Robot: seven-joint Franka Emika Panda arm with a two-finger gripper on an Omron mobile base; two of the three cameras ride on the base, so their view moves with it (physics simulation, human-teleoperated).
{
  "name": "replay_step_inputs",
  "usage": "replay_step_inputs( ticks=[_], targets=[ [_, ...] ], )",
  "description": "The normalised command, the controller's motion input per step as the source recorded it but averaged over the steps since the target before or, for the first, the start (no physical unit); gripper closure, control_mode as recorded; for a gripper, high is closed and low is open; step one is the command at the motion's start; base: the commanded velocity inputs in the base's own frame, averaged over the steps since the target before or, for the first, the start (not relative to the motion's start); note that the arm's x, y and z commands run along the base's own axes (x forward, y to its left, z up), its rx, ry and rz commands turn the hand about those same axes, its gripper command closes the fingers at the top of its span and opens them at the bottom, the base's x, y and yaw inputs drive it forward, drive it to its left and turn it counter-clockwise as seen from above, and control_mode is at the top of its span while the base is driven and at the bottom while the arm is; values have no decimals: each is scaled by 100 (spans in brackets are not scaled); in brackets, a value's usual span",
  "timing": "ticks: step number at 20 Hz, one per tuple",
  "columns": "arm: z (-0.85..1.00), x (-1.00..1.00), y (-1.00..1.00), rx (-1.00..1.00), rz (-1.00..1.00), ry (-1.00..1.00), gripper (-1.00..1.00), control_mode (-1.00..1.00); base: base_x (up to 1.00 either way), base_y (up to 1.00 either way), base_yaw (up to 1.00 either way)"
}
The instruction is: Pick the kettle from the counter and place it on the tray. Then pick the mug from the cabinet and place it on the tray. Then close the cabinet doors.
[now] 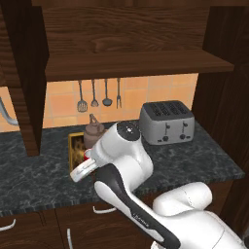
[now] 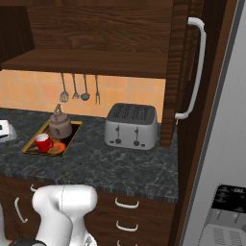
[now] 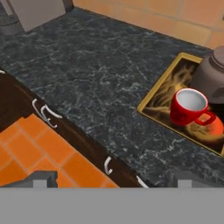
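Your kettle and mug sit on the tray; fingers spread empty; the cabinet doors remain open.

Red mug white inside, gold-rimmed tray, brownish-grey kettle, black white-veined surface, silver toaster.

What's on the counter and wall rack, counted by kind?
Kettle: 1, on the tray
Red mug: 1, on the tray
Tray: 1
Toaster: 1
Hanging utensils: 4
Total: 8
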Motion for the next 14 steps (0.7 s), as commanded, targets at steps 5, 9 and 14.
replay_step_inputs(
  ticks=[5,9,14],
  targets=[
    [0,-31,6,-2,1,-18,-100,-100,0,0,0],
    [0,-20,16,-2,0,-29,100,-100,0,0,0],
    [0,-31,1,-13,0,-30,100,-100,0,0,0]
  ],
)
